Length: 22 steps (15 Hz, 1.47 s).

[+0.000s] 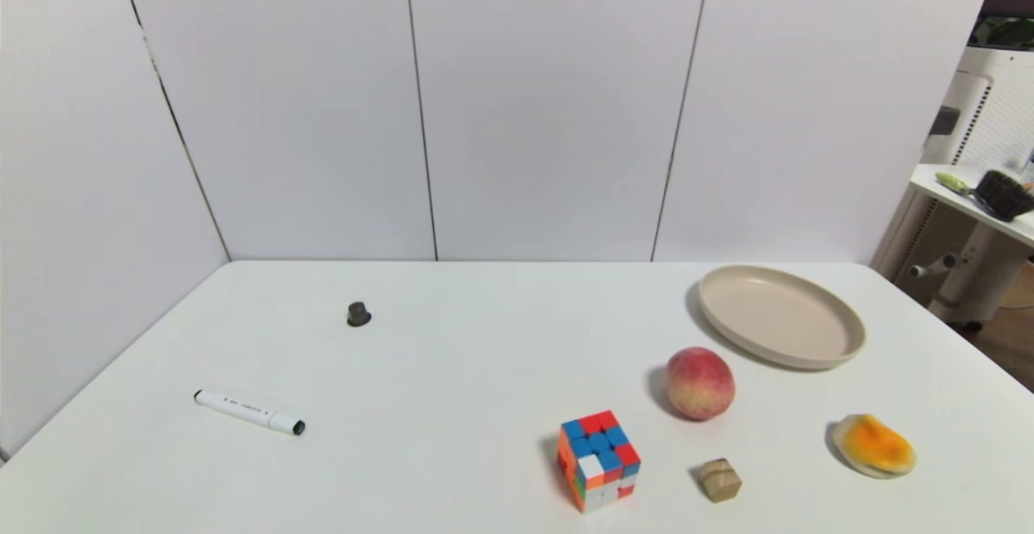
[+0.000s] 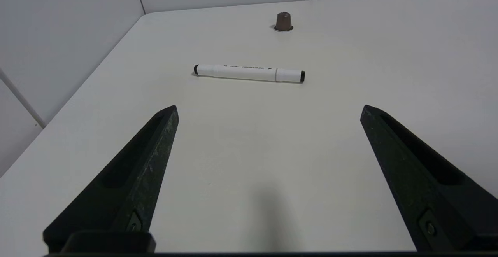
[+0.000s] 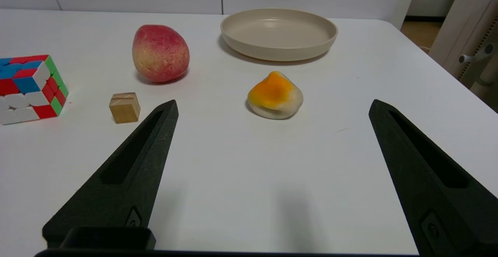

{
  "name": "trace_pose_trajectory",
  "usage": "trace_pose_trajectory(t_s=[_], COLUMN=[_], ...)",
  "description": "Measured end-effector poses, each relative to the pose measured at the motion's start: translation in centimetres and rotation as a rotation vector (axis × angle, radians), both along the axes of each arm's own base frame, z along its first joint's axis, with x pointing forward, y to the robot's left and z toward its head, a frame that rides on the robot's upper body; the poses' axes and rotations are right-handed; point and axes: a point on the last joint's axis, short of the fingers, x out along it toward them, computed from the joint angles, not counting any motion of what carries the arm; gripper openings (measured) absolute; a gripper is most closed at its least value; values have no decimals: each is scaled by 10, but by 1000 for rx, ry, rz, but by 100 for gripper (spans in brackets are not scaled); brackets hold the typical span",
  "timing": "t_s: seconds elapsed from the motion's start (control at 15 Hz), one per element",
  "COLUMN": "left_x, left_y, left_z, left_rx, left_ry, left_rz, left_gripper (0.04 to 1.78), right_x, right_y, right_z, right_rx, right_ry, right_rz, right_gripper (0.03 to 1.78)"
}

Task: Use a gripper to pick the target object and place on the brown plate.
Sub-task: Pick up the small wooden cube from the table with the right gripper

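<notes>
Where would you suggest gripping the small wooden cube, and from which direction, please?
Probably from above, right gripper closing on two opposite flat side faces of the wooden cube. It sits flat, clear of the puzzle cube and peach.

Neither arm is seen in the head view. The puzzle cube (image 3: 29, 88) is cut off by the right wrist picture's edge. The print along the marker (image 2: 249, 73) cannot be read. The items on the side shelf (image 1: 981, 199) are cropped.
</notes>
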Motion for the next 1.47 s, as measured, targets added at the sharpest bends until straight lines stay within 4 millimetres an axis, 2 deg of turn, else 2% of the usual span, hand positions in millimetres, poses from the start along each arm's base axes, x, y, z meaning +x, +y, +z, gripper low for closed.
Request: trace_pose_trajectory(t_s=[0.13,0.27,0.47,0.6,0.73,0.87,1.07,1.27,1.47], left_x=[0,0,0,0,0,0,0,0,0], left_y=[0,0,0,0,0,0,0,0,0], left_z=[0,0,0,0,0,0,0,0,0], left_rx=[0,0,-1,0,0,0,0,0,0], left_ry=[0,0,0,0,0,0,0,0,0], left_rz=[0,0,0,0,0,0,0,0,0], left_gripper=[169,169,169,169,169,169,169,169,169], right_x=[0,-1,7,23,47,70,93,115,146], right_y=[0,0,0,1,6,16,32,49,69], right_z=[2,16,56,90,120,143,165,171,169], right_rx=[-7,-12,-7,-9,-18,-37,-94,-149,-156], right_ry=[-5,-13,17,63,142,247,541,883,1091], right_rz=[9,18,67,144,250,344,465,557,588], right_gripper=[169,169,169,169,169,169,169,169,169])
